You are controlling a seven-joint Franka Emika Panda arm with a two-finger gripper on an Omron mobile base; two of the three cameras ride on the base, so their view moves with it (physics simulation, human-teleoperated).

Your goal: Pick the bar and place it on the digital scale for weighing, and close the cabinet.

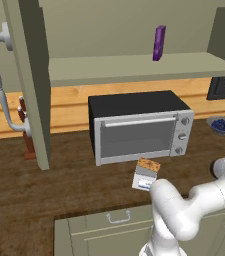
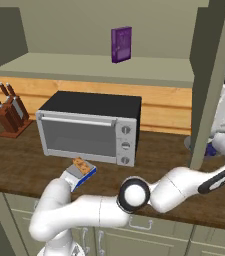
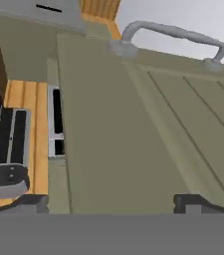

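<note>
A silver-and-black toaster oven (image 1: 139,127) stood on the wooden counter (image 1: 44,195), with a knife block (image 2: 10,116) to one side and a bowl of blueberries (image 1: 223,125) to the other. A purple box (image 2: 121,44) stood upright on the open shelf. The bar (image 1: 148,164) lay on the digital scale (image 1: 144,178), just in front of the oven. The cabinet (image 3: 148,144) door stood open, close before the gripper (image 3: 118,203), whose jaws were spread wide and held nothing.
</note>
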